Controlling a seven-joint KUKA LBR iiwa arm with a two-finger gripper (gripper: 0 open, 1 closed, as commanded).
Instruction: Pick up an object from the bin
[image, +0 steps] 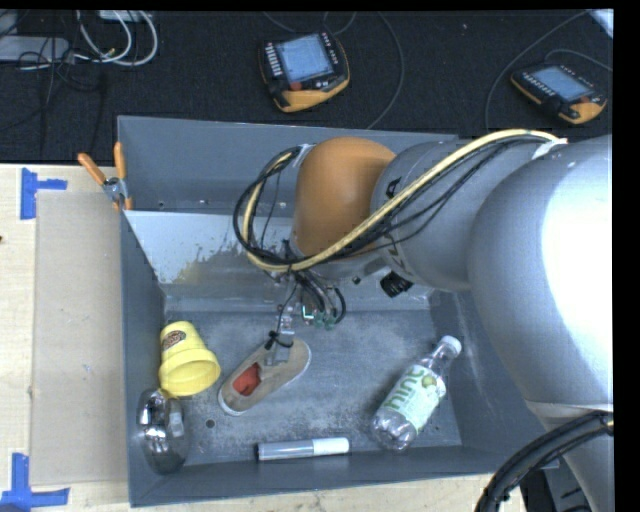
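Hung with fingers at upper end of tan red-lined shoe, centre frame, too tangled in cables to tell open from closed, yellow cup just left.

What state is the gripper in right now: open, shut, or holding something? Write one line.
Gripper: cannot be told whether open or shut. It is at the upper end of the beige shoe with the red inside.

We see the tool down at the upper end of a small beige shoe with a red insole, mid-bin. There's a yellow cup to its left, a clear bottle to its right and a marker nearer us.
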